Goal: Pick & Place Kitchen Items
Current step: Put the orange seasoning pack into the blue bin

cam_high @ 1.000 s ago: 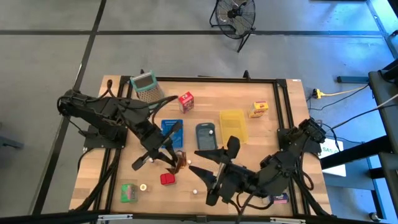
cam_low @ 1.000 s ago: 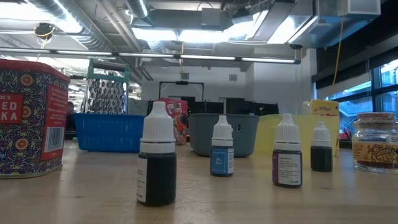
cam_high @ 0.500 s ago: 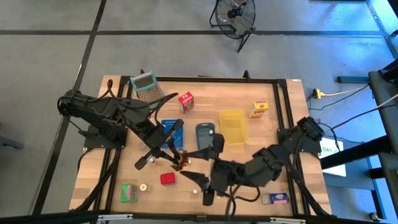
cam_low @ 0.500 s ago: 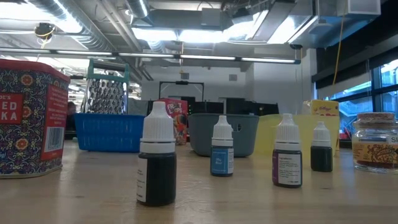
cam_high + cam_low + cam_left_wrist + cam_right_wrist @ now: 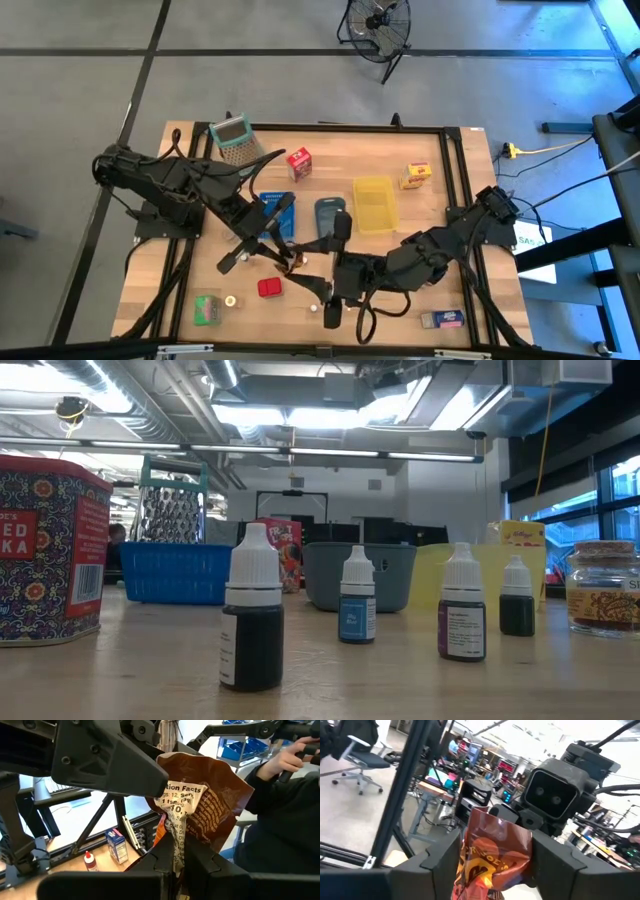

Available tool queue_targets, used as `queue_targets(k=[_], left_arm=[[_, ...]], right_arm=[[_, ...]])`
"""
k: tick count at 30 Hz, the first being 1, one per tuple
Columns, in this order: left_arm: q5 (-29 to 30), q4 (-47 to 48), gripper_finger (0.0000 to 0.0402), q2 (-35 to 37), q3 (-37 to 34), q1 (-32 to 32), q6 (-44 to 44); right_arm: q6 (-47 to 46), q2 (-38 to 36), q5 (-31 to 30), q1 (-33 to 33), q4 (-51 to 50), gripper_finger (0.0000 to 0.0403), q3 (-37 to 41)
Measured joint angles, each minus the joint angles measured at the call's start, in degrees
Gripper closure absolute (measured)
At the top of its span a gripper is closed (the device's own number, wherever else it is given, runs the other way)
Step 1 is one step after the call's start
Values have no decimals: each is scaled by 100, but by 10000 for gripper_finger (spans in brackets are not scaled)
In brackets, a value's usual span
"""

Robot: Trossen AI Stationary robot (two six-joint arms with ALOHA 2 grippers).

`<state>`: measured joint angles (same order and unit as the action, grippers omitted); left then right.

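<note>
The left pincer (image 5: 285, 254) is gripping the brown packet (image 5: 200, 805) by its lower edge, holding it upright above the counter (image 5: 440, 210). In the left wrist view the fingers (image 5: 165, 857) are pressing together on the packet's seam, which hides the bottom of the printed panel. The right pincer (image 5: 318, 268) is positioned just beside the left one, with its jaws parted and standing on either side of the same packet (image 5: 492, 850) — contact with the foil cannot be confirmed. From above, the packet (image 5: 292, 256) is showing only as a small brown patch between the two arms. The low view is showing neither pincer; a red tin (image 5: 45, 550) is cut off at its edge. A person's sleeve (image 5: 280, 805) is appearing beyond the packet.
</note>
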<state>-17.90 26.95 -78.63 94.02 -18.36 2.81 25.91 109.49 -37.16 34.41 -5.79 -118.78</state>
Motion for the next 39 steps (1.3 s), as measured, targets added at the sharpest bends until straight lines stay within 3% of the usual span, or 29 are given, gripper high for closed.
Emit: queue_targets(k=[6, 16, 20, 25, 27, 30, 35, 38, 39], left_arm=[[1, 21, 382, 0, 0, 2, 83], [2, -6, 381, -1, 0, 0, 95], [29, 4, 364, 0, 0, 1, -80], [540, 25, 330, 26, 0, 1, -544], [621, 28, 320, 67, 0, 7, -352], [823, 108, 308, 231, 0, 23, -106], [2087, 772, 304, 695, 2, 14, 77], [2571, 1104, 307, 877, 2, 21, -113], [2607, 1175, 308, 916, 2, 3, -200]], right_arm=[[0, -2, 28, -4, -160, 248, 0], [-37, -2, 334, -2, -200, 388, 0], [-253, -2, 332, 14, -214, 395, 0], [-297, -2, 191, 105, -299, 399, 0], [-294, -2, -94, 171, -293, 399, 0], [-275, -2, -1003, 351, -424, 400, 0], [-294, -2, -1726, 661, -713, 401, 3], [-524, -4, -3380, 839, -689, 401, 4], [-694, -21, -3519, 864, -834, 401, 4]])
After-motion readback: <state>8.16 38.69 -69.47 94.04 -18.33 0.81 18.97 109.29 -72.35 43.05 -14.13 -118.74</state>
